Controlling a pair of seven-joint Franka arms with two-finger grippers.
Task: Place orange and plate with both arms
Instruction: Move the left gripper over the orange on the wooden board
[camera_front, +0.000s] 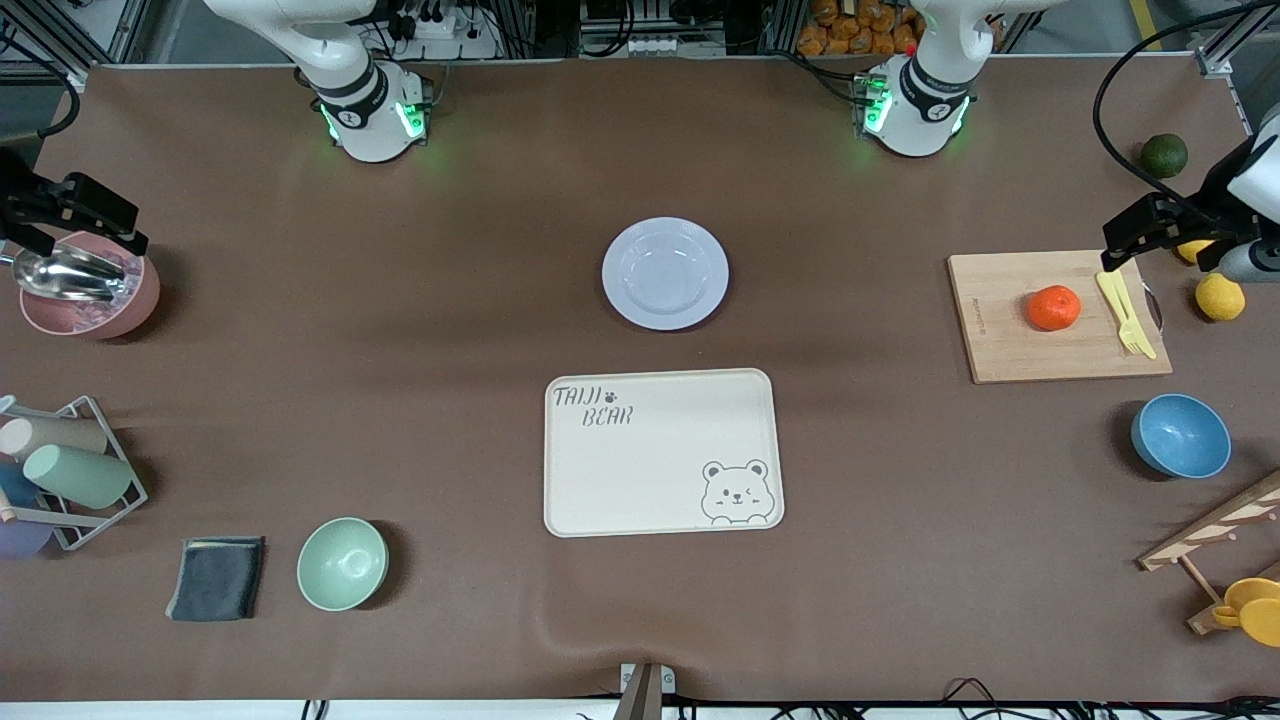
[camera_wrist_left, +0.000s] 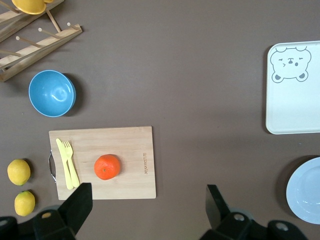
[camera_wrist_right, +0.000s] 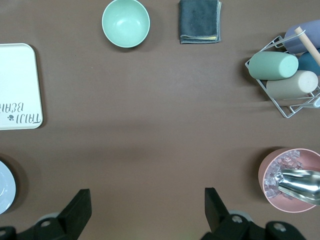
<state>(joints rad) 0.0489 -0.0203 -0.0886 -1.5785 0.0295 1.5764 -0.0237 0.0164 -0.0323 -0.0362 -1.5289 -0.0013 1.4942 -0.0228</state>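
Observation:
The orange (camera_front: 1053, 307) lies on a wooden cutting board (camera_front: 1000, 340) toward the left arm's end of the table; it also shows in the left wrist view (camera_wrist_left: 107, 166). The lavender-white plate (camera_front: 665, 273) lies at mid-table, farther from the front camera than the cream bear tray (camera_front: 660, 450). My left gripper (camera_front: 1140, 232) is open and empty, up over the table beside the board (camera_wrist_left: 148, 195). My right gripper (camera_front: 105, 220) is open and empty, up over bare table to the side of the pink bowl.
A yellow fork and knife (camera_front: 1125, 310) lie on the board. Lemons (camera_front: 1220, 297), a dark green fruit (camera_front: 1164, 155) and a blue bowl (camera_front: 1180, 435) sit nearby. A pink ice bowl (camera_front: 90, 295), a cup rack (camera_front: 70, 470), a grey cloth (camera_front: 215, 578) and a mint bowl (camera_front: 342, 563) are at the right arm's end.

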